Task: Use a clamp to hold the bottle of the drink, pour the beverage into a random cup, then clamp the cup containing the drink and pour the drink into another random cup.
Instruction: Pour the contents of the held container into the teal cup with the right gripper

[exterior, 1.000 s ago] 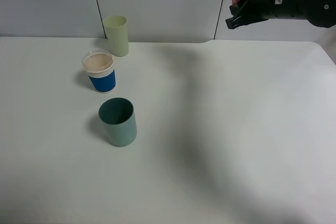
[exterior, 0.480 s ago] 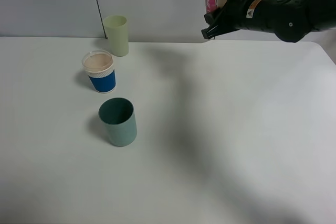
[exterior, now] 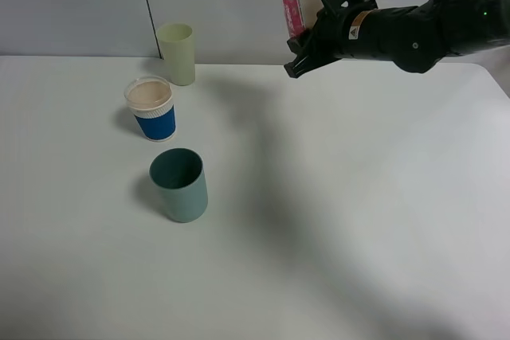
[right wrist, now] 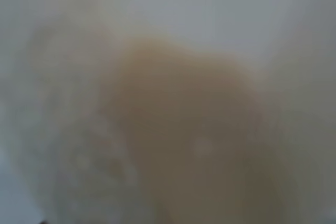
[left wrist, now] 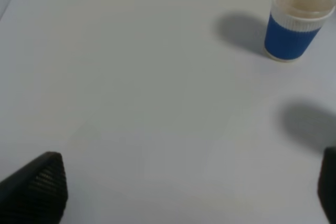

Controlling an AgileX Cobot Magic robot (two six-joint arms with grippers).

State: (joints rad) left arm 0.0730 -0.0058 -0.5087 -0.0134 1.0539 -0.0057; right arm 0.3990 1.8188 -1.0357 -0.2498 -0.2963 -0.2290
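- Pressed together on the bottle (exterior: 294, 1), the right clamp (exterior: 307, 35) is hanging in the upper middle of the exterior frame, high above the table (exterior: 358, 212).
- The bottle is standing almost upright in this grip, its red-pink label is facing left, and its top is touching the upper edge of the frame.
- The right arm is coming in from the upper right corner and is casting a wide soft shadow down the middle of the table.
- In the right wrist view everything is blurred; a pale beige mass, seemingly the beverage (right wrist: 194, 145), is filling the centre, and I cannot tell more from it.
- The left clamp (left wrist: 181, 190) is showing only in its own wrist view, with one ribbed fingertip (left wrist: 39, 187) in the lower left corner and the other at the lower right edge, so the jaws are standing spread wide above the bare white table.
- The teal tumbler (exterior: 180, 186) is standing upright at centre left of the exterior frame, well apart from the bottle.
- The blue paper cup (exterior: 151, 113) is standing just above it in the frame, showing beige inside; it is also appearing in the upper right of the left wrist view.
- The pale yellow-green tumbler (exterior: 176, 53) is standing at the upper left, near the wall.
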